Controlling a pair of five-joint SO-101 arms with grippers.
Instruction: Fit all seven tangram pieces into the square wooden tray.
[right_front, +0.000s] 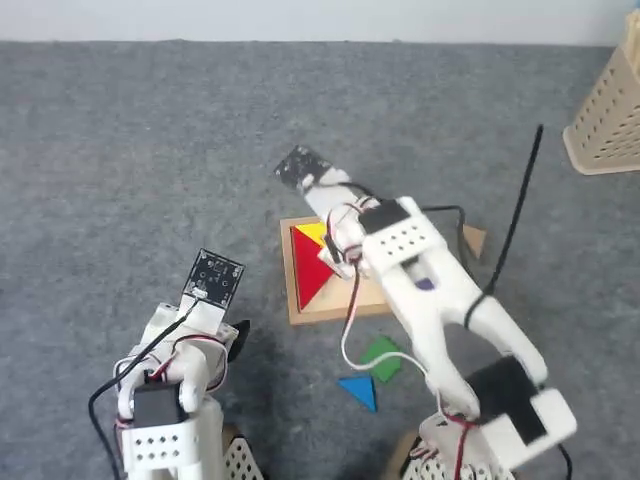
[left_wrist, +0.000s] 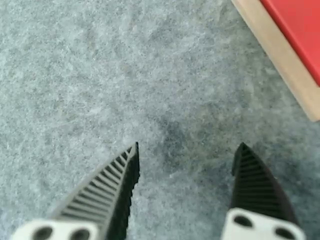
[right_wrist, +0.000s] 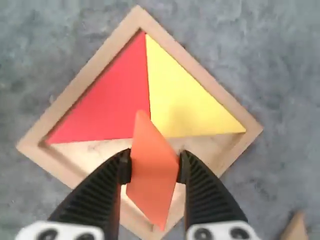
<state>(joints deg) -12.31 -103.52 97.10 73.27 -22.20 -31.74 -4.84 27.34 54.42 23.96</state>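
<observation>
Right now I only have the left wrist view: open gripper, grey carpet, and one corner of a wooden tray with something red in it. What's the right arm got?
Observer: The right gripper is shut on an orange parallelogram piece, over the bare half of the square wooden tray.
Operator: What's seated in the tray?
Observer: A large red triangle and a large yellow triangle, edge to edge, filling the other half.
Operator: Any pieces outside it?
Observer: In the high view, a green piece and a small blue triangle lie on the grey carpet beside the tray.
</observation>
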